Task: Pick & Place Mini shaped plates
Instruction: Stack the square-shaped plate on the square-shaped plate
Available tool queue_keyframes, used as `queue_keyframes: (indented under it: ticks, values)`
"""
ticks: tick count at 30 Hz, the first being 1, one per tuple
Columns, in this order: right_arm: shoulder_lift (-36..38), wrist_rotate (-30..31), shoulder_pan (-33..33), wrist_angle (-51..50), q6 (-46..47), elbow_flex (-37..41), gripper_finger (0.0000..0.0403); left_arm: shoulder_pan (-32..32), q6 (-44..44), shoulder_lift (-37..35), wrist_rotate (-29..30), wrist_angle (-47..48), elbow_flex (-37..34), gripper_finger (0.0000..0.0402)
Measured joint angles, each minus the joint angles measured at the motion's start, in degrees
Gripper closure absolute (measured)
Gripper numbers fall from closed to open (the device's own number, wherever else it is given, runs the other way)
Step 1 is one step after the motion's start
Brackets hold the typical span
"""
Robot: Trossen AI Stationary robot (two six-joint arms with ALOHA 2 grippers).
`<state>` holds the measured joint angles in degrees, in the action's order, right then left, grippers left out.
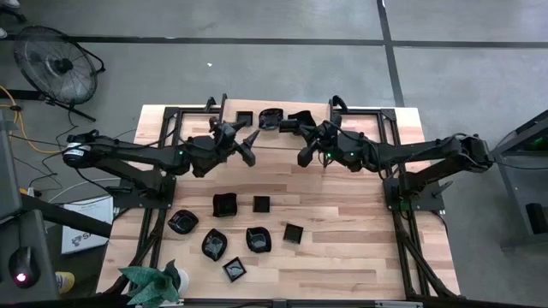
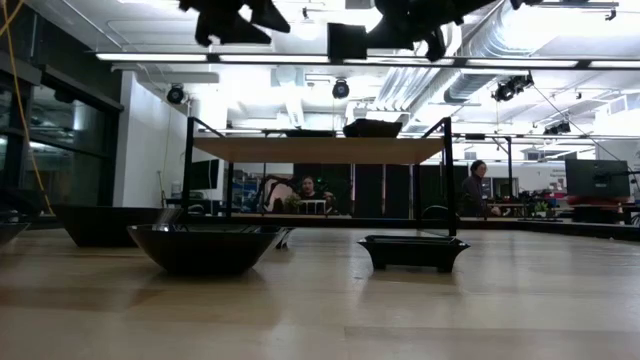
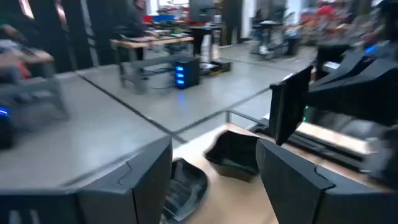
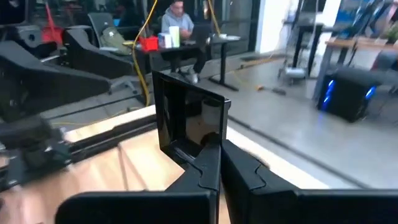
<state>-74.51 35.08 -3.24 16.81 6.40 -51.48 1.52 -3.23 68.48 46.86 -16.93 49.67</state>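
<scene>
The right gripper (image 4: 214,155) is pinched on 1 glossy black square mini plate (image 4: 186,118), held upright by its edge high above the far end of the pale wooden bench (image 1: 342,222). The left gripper (image 3: 214,180) hangs spread and empty close by, over 3 black dishes (image 3: 236,155) already resting on the raised shelf (image 2: 320,150). My worry is that the thin edge grip lets the slick plate swivel or slip and drop among them. About 7 more plates (image 1: 257,238) wait near the front, beside a green plant (image 1: 150,282). Beyond is an open workshop with desks and a seated person (image 4: 177,28).
</scene>
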Motion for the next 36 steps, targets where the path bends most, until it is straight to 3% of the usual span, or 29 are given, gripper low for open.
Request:
queue_keyframes:
  ticks: [10, 18, 27, 31, 36]
  values:
    - [-4.9, 5.0, 0.0, -2.0, -15.3, -9.8, 0.0403, 0.0, 7.7, 9.7, 10.2, 0.7, 9.8, 0.0172]
    - [-6.7, 3.0, 1.5, -2.0, -21.3, -12.2, 0.0403, 0.0, 7.7, 11.1, 9.1, 0.5, 12.7, 0.0172]
    - [-6.7, 1.8, 0.9, -2.0, -21.5, -12.2, 0.0403, 0.0, 6.9, 11.0, 8.9, 0.4, 12.7, 0.0173]
    - [-6.7, 1.5, 1.0, -2.0, -21.5, -12.2, 0.0403, 0.0, 6.0, 11.0, 8.8, 0.4, 12.7, 0.0195]
    - [-6.7, 1.1, 1.0, -1.9, -21.9, -12.2, 0.0403, 0.0, 6.0, 11.0, 8.4, 0.4, 12.7, 0.0252]
